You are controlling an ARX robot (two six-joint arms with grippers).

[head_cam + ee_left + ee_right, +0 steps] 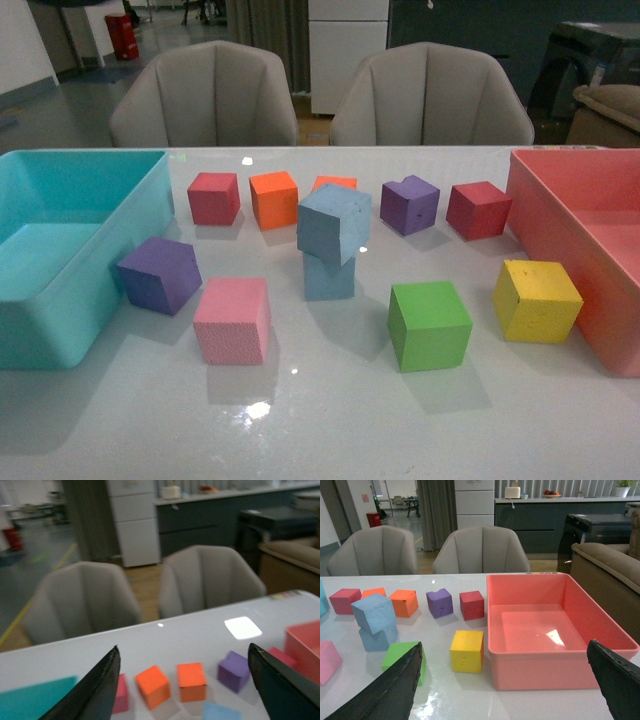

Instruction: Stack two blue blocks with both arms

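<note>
Two blue blocks (pixel 332 245) stacked — top one skewed.

In the front view, the upper blue block (pixel 334 222) hides the top of the lower blue block (pixel 329 277) and most of an orange cube (pixel 334 183) at its 12 o'clock. The turquoise bin (pixel 80 290) and pink bin (pixel 560 230) run off the edges. The left wrist view is blurred; each tool's finger bases are cut off.

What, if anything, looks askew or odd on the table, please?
The top blue block sits twisted and tilted on the lower blue block, overhanging its edges. The purple block by the red one shows a notch in its top edge.
</note>
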